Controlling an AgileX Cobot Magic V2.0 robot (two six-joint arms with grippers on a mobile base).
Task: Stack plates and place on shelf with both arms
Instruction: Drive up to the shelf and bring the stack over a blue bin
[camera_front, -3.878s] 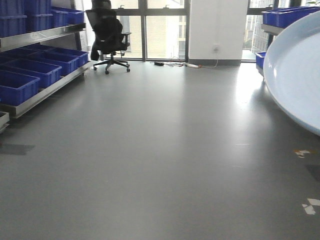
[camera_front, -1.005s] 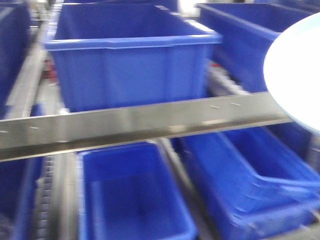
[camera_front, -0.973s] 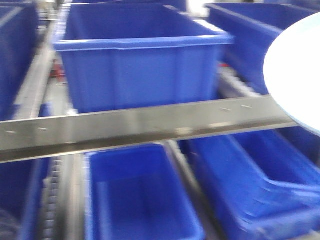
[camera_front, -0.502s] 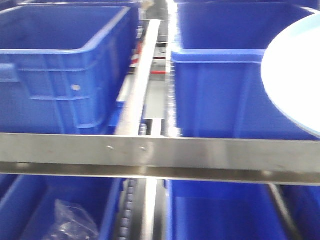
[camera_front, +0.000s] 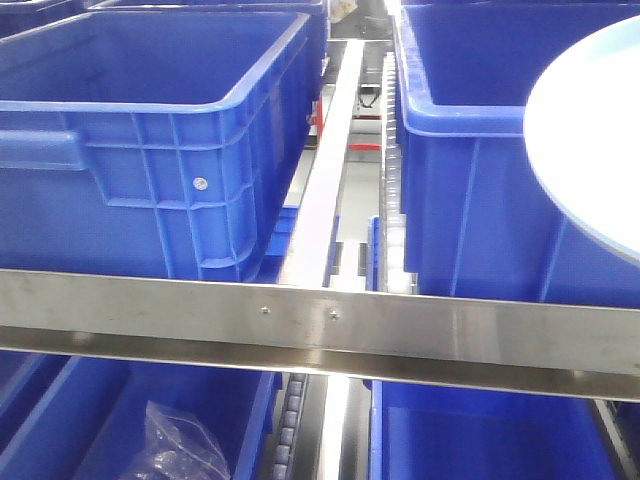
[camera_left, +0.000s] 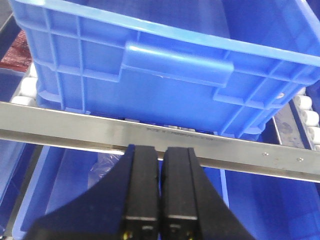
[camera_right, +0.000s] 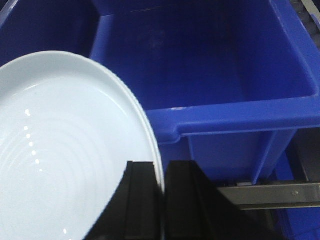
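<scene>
Two glossy, ringed bluish-white plates (camera_right: 65, 165)

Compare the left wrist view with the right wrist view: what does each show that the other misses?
Only the left wrist view shows the left gripper, shut and empty, below a crate's handle. Only the right wrist view shows the right gripper shut on the rim of the plates, in front of an open crate. Both show blue crates behind the shelf rail.

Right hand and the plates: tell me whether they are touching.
Touching. The right wrist view shows the plates' rim running down into the slit between the right hand's two black fingers, which close on it.
</scene>
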